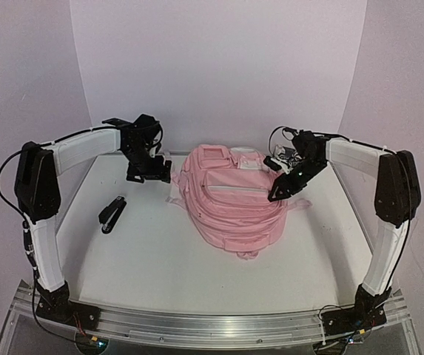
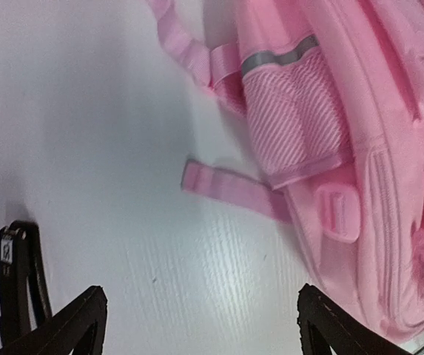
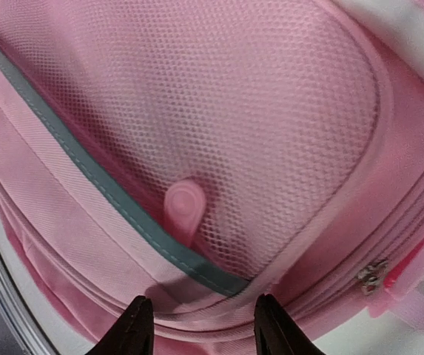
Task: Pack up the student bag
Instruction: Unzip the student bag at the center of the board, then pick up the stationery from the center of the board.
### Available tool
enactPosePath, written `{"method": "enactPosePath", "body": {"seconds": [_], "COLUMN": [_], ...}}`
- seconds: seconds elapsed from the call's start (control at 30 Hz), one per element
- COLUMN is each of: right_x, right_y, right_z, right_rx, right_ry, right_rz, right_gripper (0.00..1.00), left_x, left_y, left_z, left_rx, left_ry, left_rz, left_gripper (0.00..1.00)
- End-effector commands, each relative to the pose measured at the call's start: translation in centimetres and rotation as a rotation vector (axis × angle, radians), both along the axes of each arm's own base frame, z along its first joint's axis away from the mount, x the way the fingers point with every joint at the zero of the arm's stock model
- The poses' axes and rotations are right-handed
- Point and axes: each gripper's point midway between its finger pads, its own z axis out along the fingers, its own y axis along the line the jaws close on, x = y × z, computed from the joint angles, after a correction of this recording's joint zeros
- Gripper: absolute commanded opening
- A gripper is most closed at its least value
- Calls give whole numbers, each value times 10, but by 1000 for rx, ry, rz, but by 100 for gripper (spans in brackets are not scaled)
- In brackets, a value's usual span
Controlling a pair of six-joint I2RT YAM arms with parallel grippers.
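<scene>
**Left claw (image 1: 151,174) and right claw (image 1: 278,192) both released beside the large soft pink fabric backpack (image 1: 230,203)**

Left claw hangs low over the flat white table top (image 1: 160,255), just off the backpack's left side and not touching it. From its own wrist camera the two dark fingers (image 2: 86,318) stand wide apart, with only bare table between them and nothing held. In that view the backpack fills the right half. Its ribbed pink mesh side pocket (image 2: 293,111) carries a grey band along the top edge, and a loose flat pink webbing strap (image 2: 230,188) trails from it onto the table.

Right claw sits against the backpack's right flank, angled down towards it. Its wrist camera shows the black fingertips (image 3: 134,325) parted over the fabric — no cloth, tab or zip is pinched between them. Above them lies a pink mesh panel edged by a grey reflective strip (image 3: 86,177). A small rounded pink tab (image 3: 184,207) rests on the mesh, and a metal zip pull (image 3: 371,275) sits to the right on the seam.

The backpack lies flat near the middle of the table, slightly towards the far side, between the two arms with its front pockets facing up. Something white (image 1: 247,164) shows at its far end; I cannot tell what it is. A small black stapler-shaped object (image 1: 112,213) lies on the table well to the left of the backpack, nearer than the left claw.
</scene>
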Motion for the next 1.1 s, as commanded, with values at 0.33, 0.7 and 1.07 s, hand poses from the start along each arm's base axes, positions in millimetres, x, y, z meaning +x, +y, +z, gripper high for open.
{"method": "enactPosePath", "body": {"seconds": [0.33,0.7,1.07], "right_x": [-44,-27,9], "right_y": [103,66,64], "right_z": [8,86,125], "right_rx": [193,8,6], "right_ry": [195,-259,-449], "right_rz": [56,131,134], "right_gripper": [59,92,98], "left_x": [-89,-68,-45], "left_y": [120,161,153], "left_z": [-39,-81,-123], "left_rx": [41,60,18], "left_ry": [417,495,498], "left_rz": [291,268,198], "left_gripper": [98,90,78]}}
